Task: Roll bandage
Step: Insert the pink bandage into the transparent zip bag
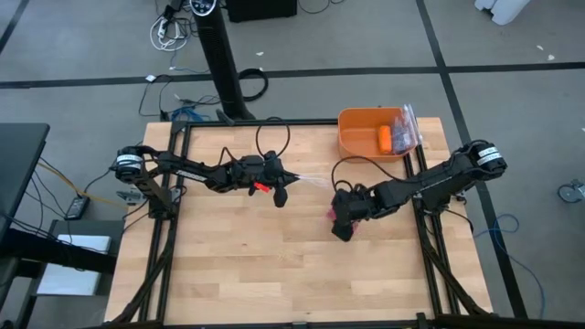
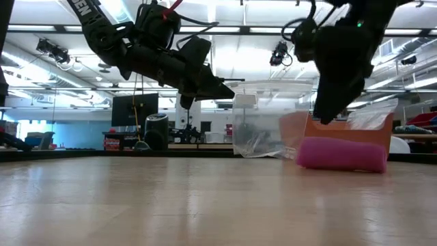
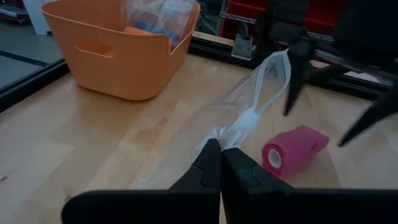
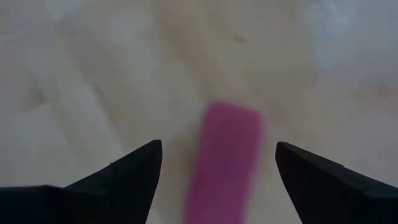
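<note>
The bandage (image 2: 340, 154) is a stubby magenta-pink cylinder lying on its side on the wooden table, right of centre; it also shows in the left wrist view (image 3: 293, 149). My right gripper (image 4: 219, 144) hangs open just above it, fingers pointing down on either side of it (image 2: 326, 113), touching nothing. My left gripper (image 3: 221, 158) is above the table's middle (image 1: 284, 192), shut on a clear crinkly plastic bag (image 3: 258, 93). My left gripper pinches a gathered end of the clear bag (image 3: 231, 134) between its two fingertips, coming from the table's left and slanting down. The bag (image 2: 263, 126) is held up off the table and stretches away toward my right gripper. Whether its lower part touches the table, I cannot tell.
An orange bin (image 1: 358, 139) stands at the table's far right edge, holding a small orange roll (image 1: 385, 139) and another clear bag (image 1: 407, 123). Black frame rails (image 1: 178, 183) run along the table's left and right sides. Bare wood lies toward the near edge.
</note>
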{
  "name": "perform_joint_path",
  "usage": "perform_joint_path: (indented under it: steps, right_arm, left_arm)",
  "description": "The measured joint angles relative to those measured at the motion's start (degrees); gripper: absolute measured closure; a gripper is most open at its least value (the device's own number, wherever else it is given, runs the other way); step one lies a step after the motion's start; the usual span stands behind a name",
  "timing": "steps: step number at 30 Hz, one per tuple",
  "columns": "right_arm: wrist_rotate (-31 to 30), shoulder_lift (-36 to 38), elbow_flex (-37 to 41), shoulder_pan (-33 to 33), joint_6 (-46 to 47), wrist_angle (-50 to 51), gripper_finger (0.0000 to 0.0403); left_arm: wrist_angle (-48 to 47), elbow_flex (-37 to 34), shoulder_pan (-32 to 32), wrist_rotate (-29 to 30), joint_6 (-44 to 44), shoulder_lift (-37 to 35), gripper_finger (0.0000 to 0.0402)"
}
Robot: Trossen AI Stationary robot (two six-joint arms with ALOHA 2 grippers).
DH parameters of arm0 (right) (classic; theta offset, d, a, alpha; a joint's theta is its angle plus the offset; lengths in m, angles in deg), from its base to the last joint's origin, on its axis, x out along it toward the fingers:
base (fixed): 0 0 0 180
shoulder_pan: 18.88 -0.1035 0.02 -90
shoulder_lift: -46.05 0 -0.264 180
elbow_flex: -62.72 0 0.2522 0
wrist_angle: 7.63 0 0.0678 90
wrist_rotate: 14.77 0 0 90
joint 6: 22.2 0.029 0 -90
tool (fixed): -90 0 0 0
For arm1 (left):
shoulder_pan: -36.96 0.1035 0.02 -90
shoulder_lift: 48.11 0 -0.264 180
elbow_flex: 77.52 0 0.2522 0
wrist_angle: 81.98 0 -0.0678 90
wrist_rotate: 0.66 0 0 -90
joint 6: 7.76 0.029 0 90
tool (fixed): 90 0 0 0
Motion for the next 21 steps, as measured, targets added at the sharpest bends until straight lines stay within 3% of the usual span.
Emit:
perform_joint_path:
  steps: [7, 17, 21]
  right_arm:
    - [1.9, -1.9, 2.5, 3.0, -2.2, -3.2, 0.0086]
    - [6.3, -13.0, 2.2, 4.7, -5.2, -8.7, 0.0088]
    - [6.2, -14.0, 1.6, 4.9, -4.8, -8.6, 0.0111]
  left_arm:
    - [-0.1, 0.0, 0.0, -0.1, 0.0, 0.0, 0.0402]
    - [-1.9, 0.0, 0.0, -0.1, 0.0, 0.0, 0.0402]
    - [-2.3, 0.0, 0.0, -0.1, 0.0, 0.0, 0.0402]
